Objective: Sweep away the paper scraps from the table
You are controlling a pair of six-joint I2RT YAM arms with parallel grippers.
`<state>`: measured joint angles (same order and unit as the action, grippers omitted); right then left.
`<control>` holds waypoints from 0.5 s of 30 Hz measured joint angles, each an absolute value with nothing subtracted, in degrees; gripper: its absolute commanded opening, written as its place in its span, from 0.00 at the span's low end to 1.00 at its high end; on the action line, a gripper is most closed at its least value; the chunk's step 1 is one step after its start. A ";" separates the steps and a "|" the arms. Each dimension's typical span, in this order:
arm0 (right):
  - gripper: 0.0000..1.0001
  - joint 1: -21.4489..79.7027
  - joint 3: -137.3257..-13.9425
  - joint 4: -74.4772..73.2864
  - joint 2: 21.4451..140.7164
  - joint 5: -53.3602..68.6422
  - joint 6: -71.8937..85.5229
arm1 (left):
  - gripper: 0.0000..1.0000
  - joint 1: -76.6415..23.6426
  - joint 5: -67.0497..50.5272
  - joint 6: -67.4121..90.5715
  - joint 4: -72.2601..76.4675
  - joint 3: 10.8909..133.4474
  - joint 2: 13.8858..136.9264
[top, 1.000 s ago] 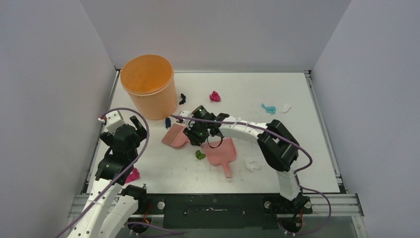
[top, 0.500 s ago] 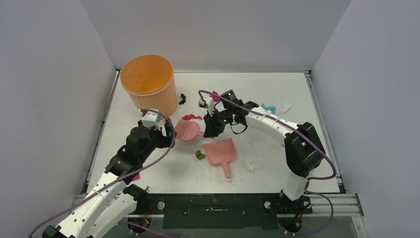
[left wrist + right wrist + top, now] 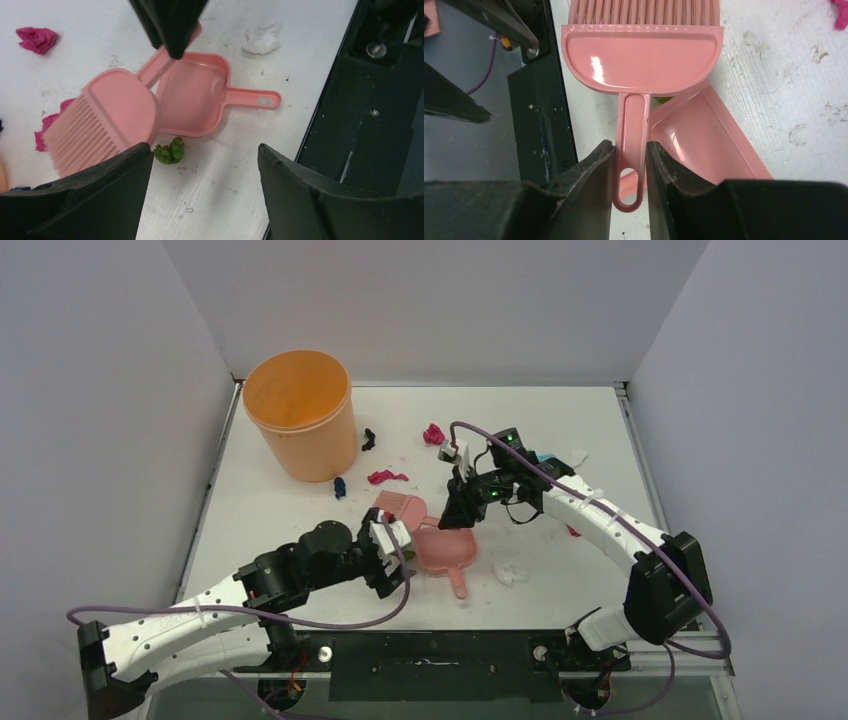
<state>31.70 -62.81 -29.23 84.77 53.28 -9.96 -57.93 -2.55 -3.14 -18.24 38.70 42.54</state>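
Observation:
My right gripper (image 3: 454,516) is shut on the handle of the pink hand brush (image 3: 398,508); its jaws pinch the handle (image 3: 630,150), and the bristle head (image 3: 641,55) points away over the pink dustpan (image 3: 446,549). My left gripper (image 3: 393,556) is open and empty (image 3: 204,150), well above the table just left of the dustpan (image 3: 192,102). A green scrap (image 3: 169,151) lies by its left finger at the dustpan's mouth. Other scraps: magenta (image 3: 433,433), black (image 3: 368,439), dark blue (image 3: 339,487), flat magenta (image 3: 385,477), teal (image 3: 546,457), white (image 3: 577,455) and white (image 3: 510,573).
A tall orange bucket (image 3: 299,415) stands at the back left of the white table (image 3: 300,530). Grey walls close in three sides. The black metal frame (image 3: 370,100) runs along the near edge, close to my left gripper.
My left arm has swung from the far left across to the dustpan's left side. My right arm has carried the brush rightwards, its head now at the dustpan's mouth.

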 measured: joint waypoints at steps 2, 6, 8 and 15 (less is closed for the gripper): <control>0.05 31.09 -62.72 -29.26 82.39 54.33 -9.98 | 0.70 -62.92 0.80 -5.76 -18.48 39.38 44.53; 0.05 30.72 -60.95 -29.34 79.29 55.75 -9.89 | 0.67 -72.16 8.38 -11.38 -19.46 41.30 49.76; 0.05 30.68 -59.86 -30.11 78.08 55.92 -9.89 | 0.66 -75.85 12.67 -14.20 -19.59 42.89 52.82; 0.05 30.65 -59.31 -33.58 74.81 56.01 -11.77 | 0.61 -84.97 24.12 -21.52 -20.03 45.63 55.61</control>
<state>30.65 -59.31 -33.58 74.81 56.01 -11.77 -84.97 24.12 -21.52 -20.03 45.63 55.61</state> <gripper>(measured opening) 0.264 0.620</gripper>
